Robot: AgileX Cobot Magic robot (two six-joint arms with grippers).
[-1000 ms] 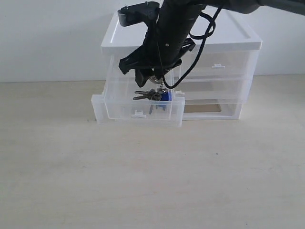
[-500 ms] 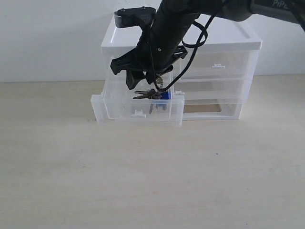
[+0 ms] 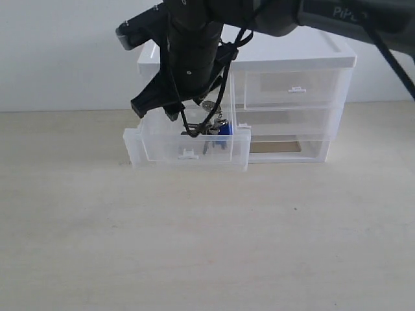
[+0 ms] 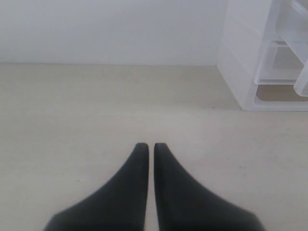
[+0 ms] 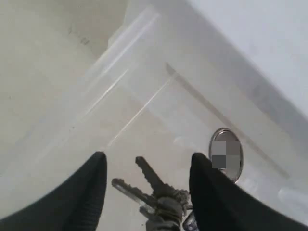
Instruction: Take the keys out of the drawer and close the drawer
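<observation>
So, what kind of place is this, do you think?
Probably a robot test bench, not a home: a bare pale tabletop against a plain white wall, one translucent plastic drawer unit, and a black robot arm reaching over its open drawer.

Beyond the right gripper [image 5: 148,159], the keys [image 5: 159,197] run off the wrist view's edge; the tag [image 5: 225,155] beside them carries a blurred patch. In the exterior view the arm [image 3: 194,39] hides the drawer's [image 3: 162,148] back

Plain white wall [image 3: 58,58]; pale, perhaps wood-grain tabletop [image 3: 207,246]; soft, even light throughout
</observation>
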